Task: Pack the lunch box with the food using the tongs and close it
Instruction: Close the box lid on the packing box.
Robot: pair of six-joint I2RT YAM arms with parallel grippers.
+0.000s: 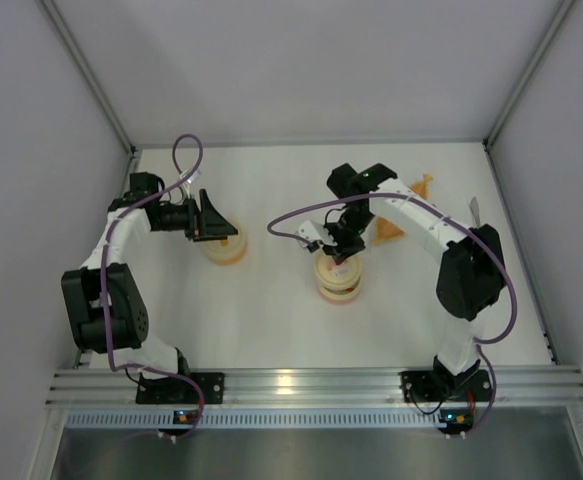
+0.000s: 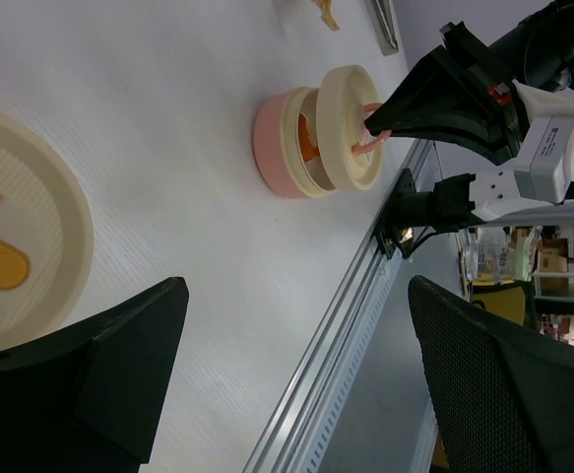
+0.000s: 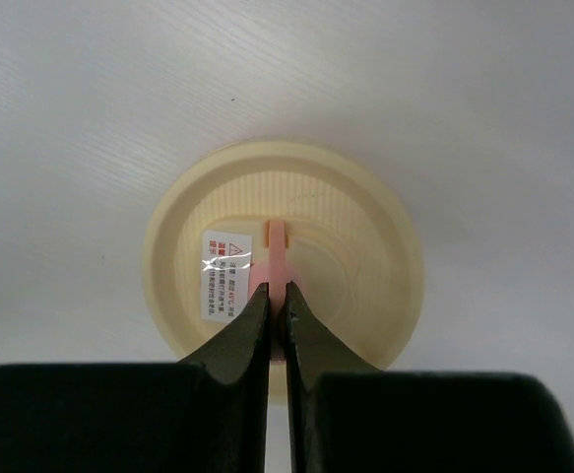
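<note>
Near done, imo: yellow tub (image 1: 225, 245) left of pink tub (image 2: 270, 148) lidded; R gripper (image 3: 277, 291) pinches pink tub's lid (image 3: 296, 217) by tab, unseated; L gripper (image 1: 211, 216) wide.

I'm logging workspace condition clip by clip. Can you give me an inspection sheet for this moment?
Surface: white table, faintly grained.
Job's things: pink tub open, orange food inside, cream lid tilted over it; yellow tub lidded; tongs lying far right.
Clutter: orange bag beside the right arm.
Tools: right tool shut on the lid's pink tab; left tool open, empty, by the yellow tub.
Cables: purple cables looping off both arms.
Surroundings: white walls; metal rail at near edge.
</note>
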